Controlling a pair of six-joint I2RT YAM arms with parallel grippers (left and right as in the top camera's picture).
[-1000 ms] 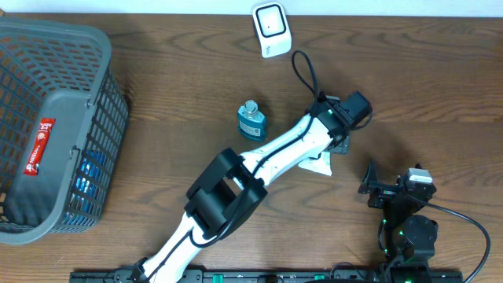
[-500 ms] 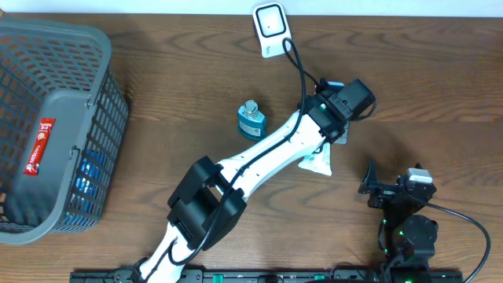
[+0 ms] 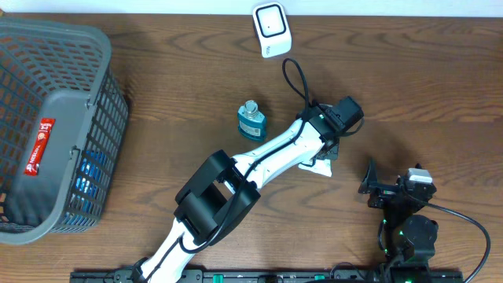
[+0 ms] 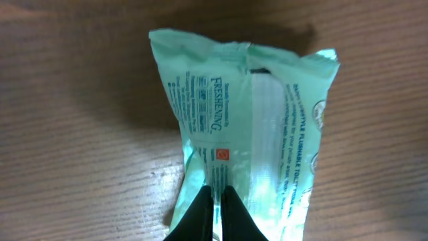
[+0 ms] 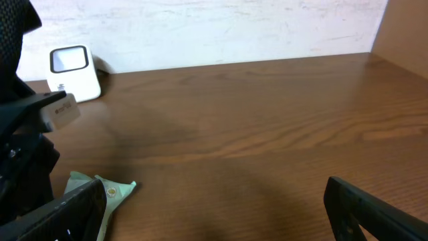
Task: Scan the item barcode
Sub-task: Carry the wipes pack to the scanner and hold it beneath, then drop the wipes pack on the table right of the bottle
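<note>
A pale green pack of wipes (image 4: 251, 127) lies flat on the wooden table, printed back facing up. My left gripper (image 4: 215, 201) is shut on the raised centre seam of the pack, both black fingers pressed together on the film. From overhead, the left gripper (image 3: 324, 155) sits over the pack (image 3: 317, 166), which the arm mostly hides. The white barcode scanner (image 3: 271, 30) stands at the table's far edge, well away from the pack. My right gripper (image 5: 221, 214) is open and holds nothing, with the pack's corner (image 5: 114, 193) by its left finger.
A small blue bottle (image 3: 251, 120) stands left of the left arm. A grey mesh basket (image 3: 94, 47) with packets inside fills the left side. The right arm (image 3: 409, 206) rests near the front right edge. The scanner (image 5: 70, 70) also shows in the right wrist view.
The left jaws have shut on the pack's seam. The left wrist swung toward the scanner and came back a little. The right arm has not moved.
</note>
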